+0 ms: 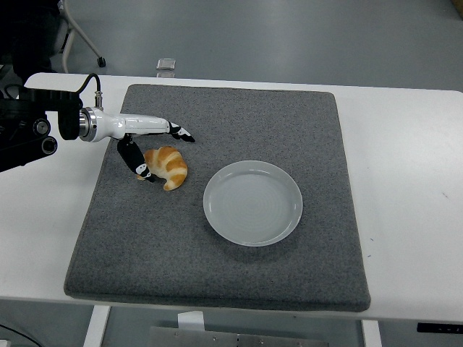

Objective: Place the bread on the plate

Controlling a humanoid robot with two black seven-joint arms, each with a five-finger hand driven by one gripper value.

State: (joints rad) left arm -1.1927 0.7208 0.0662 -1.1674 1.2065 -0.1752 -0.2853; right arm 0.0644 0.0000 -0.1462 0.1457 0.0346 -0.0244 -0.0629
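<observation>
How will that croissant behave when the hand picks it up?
The croissant looks puffy, so probably light. Its flaky crust may dent under the left hand. Lying flat and curved on the mat, it seems unlikely to roll.
</observation>
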